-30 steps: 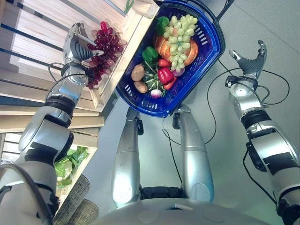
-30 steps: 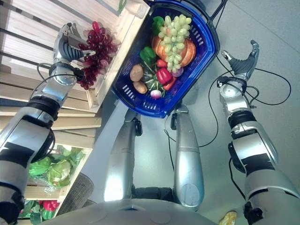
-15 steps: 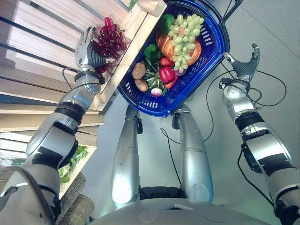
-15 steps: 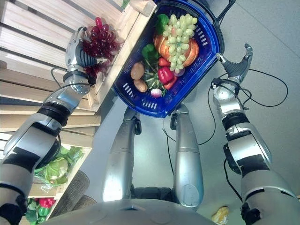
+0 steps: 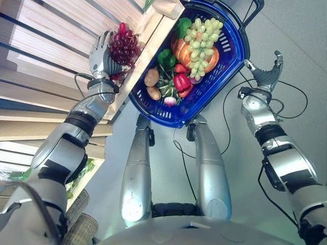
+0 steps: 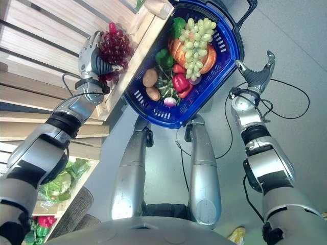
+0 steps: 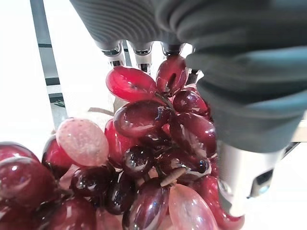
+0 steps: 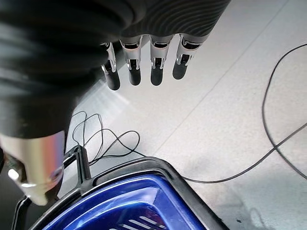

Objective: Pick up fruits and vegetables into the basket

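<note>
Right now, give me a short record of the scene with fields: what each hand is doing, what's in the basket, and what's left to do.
left hand: open beside the red grapes at the wooden shelf
right hand: open, holding nothing, over the floor beside the basket
basket: blue, on the floor next to the shelf
basket contents: green grapes, pumpkin, red pepper, green pepper, potatoes
remaining step: the red grapes are not yet in the basket

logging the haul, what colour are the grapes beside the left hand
Dark red grapes, clearest in the left wrist view.
</note>
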Available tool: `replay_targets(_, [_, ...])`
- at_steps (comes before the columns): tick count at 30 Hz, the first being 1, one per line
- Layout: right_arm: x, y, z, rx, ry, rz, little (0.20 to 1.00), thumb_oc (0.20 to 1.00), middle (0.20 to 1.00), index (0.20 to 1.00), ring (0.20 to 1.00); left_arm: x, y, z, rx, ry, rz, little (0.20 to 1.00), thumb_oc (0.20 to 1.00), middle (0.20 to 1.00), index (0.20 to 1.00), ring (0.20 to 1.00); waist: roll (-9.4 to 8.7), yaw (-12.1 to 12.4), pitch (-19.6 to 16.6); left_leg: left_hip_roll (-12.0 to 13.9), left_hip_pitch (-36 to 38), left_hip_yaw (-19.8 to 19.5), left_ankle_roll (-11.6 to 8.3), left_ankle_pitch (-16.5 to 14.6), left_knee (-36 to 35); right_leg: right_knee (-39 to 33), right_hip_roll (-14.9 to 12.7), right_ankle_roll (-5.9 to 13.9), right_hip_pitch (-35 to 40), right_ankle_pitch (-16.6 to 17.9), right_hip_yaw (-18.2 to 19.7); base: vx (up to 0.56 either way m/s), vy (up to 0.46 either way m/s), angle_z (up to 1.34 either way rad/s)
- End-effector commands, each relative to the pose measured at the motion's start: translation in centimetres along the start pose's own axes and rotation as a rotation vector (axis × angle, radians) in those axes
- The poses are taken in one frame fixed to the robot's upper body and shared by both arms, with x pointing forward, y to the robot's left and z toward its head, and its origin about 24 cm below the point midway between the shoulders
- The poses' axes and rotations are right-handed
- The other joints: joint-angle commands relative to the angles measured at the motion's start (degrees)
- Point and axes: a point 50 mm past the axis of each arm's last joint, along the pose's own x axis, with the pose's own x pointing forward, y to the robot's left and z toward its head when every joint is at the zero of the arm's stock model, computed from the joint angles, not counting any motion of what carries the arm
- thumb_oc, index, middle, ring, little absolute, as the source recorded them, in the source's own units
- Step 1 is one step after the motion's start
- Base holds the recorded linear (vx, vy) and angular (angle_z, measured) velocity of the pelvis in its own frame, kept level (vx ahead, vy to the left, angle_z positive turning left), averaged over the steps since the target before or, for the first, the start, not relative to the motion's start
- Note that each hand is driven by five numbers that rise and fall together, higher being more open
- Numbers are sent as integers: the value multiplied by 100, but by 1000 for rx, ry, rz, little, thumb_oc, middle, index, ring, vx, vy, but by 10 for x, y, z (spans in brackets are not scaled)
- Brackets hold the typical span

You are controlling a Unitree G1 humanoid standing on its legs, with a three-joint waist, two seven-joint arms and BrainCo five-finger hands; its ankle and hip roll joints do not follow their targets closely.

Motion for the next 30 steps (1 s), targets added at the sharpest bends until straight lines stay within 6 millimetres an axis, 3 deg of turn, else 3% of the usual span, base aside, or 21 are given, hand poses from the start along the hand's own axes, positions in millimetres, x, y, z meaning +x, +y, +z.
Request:
replay_targets(1, [-1,-8,-1,48,-14,-47,1000,1000,1000,1000,1000,-9,-12,8,-5,-22,14,1000,1000,1000,1000,1000,-131,96,-151,-352,87,207,185,-834,659,-868,244,665,340,601,124,0,0,0])
replay_targets(8, [-1,-5,0,52,-13,-37,1000,1000,1000,1000,1000,-8,-16,7,2,10,-8,1000,1000,1000,1000,1000,-150,82,-151,-350,95,201,179,-826,657,-859,253,671,347,603,132,0,0,0])
replay_targets(13, [-2,6,8,57,-21,-10,1000,1000,1000,1000,1000,-6,-30,6,-181,121,-131,1000,1000,1000,1000,1000,-230,6,-151,-323,103,251,175,-811,669,-841,302,668,344,611,191,0,0,0])
replay_targets(19, [-1,12,15,55,-34,10,1000,1000,1000,1000,1000,-2,-33,7,-313,168,-184,1000,1000,1000,1000,1000,-289,-94,-151,-292,101,303,166,-807,690,-820,355,658,317,619,272,1,19,-4])
replay_targets(20, [-1,14,17,56,-36,14,1000,1000,1000,1000,1000,1,-32,8,-348,179,-206,881,881,881,881,881,-299,-120,-151,-280,111,321,164,-812,693,-806,370,657,316,614,291,2,14,-4])
replay_targets(21, [-1,15,18,56,-37,18,1000,1000,1000,1000,1000,2,-32,10,-372,185,-219,432,432,432,432,432,-307,-134,-151,-273,117,332,160,-814,691,-810,375,655,320,612,299,1,16,-7])
replay_targets(22, [-1,15,19,55,-39,19,1000,1000,1000,1000,1000,2,-32,10,-384,190,-225,200,200,200,200,200,-311,-141,-151,-270,119,337,158,-816,691,-812,376,654,322,611,303,-4,18,-8])
replay_targets(30, [-2,23,24,55,-48,42,1000,1000,1000,1000,1000,4,-36,5,-498,264,-292,200,200,200,200,200,-367,-232,-151,-242,158,376,147,-852,690,-833,402,653,341,598,373,1,5,-4])
